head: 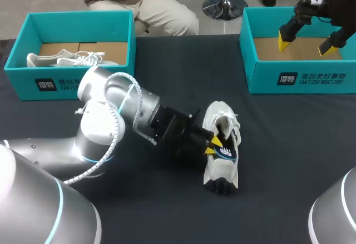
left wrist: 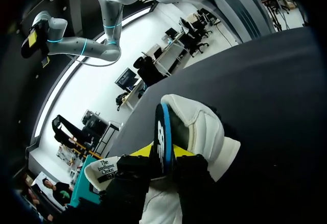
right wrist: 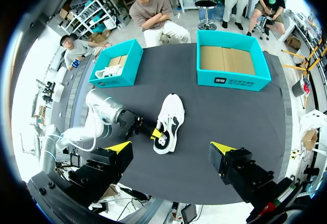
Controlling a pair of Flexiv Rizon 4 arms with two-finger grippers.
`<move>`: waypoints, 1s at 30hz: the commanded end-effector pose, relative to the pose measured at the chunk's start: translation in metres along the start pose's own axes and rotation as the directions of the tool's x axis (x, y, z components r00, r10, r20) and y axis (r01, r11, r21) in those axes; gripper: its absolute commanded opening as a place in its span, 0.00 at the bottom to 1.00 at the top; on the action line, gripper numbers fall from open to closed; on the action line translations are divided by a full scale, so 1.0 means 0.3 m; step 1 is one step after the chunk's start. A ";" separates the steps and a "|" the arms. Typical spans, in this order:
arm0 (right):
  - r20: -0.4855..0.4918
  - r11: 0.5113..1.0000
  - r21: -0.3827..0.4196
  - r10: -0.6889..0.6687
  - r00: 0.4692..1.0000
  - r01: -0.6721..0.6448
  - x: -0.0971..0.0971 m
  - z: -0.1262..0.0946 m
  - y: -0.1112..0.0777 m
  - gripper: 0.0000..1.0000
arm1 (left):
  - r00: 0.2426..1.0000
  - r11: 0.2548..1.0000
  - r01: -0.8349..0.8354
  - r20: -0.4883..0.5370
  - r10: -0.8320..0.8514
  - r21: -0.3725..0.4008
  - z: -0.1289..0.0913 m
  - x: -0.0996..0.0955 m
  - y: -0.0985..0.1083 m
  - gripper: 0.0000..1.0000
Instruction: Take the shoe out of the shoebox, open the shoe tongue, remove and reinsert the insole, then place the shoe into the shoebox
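Shoe [head: 218, 117] white, black-soled — dark insole [head: 227, 153] apparently half out, blue-edged.

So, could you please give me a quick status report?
Left fingers shut on insole at the shoe. Right fingers open, high over right box. Nothing blocking.

I'm seeing my left arm [head: 119, 110] lying across the table's [head: 295, 144] left half, closing off the shoe [head: 216, 116] from that side. The left gripper [head: 211, 145], clamped on the insole [head: 226, 153], is filling the shoe's mouth. Right of the shoe, bare cloth is running up to the right shoebox [head: 300, 80].
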State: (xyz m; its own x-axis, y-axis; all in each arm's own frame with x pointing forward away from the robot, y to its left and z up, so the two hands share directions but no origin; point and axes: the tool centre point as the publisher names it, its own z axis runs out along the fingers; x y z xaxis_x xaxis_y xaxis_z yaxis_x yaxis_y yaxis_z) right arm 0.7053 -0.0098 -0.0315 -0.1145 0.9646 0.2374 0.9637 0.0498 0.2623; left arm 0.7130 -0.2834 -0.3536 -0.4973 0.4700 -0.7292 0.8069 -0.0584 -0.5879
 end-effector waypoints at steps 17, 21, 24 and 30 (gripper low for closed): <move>0.002 1.000 0.006 0.001 1.000 -0.001 0.005 0.001 0.008 1.00 | 1.000 0.999 -0.026 0.006 0.026 0.023 -0.006 0.005 -0.069 0.22; 0.002 1.000 0.006 0.001 1.000 -0.001 0.005 0.001 0.008 1.00 | 1.000 0.999 -0.025 -0.002 0.025 0.029 0.000 0.014 -0.075 0.06; 0.002 1.000 0.006 0.001 1.000 -0.001 0.005 0.001 0.008 1.00 | 1.000 0.999 -0.022 -0.003 0.022 0.029 0.004 0.014 -0.073 0.00; 0.002 1.000 0.006 0.001 1.000 -0.001 0.005 0.001 0.008 1.00 | 0.999 0.999 -0.032 -0.008 0.032 0.032 0.014 0.003 -0.074 0.00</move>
State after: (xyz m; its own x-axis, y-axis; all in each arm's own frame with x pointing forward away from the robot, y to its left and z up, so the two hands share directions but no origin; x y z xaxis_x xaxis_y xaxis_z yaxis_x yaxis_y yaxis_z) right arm 0.7053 -0.0098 -0.0315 -0.1145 0.9647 0.2373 0.9637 0.0498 0.2623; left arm 0.6927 -0.2812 -0.3421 -0.4727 0.4705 -0.7451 0.8109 -0.0987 -0.5767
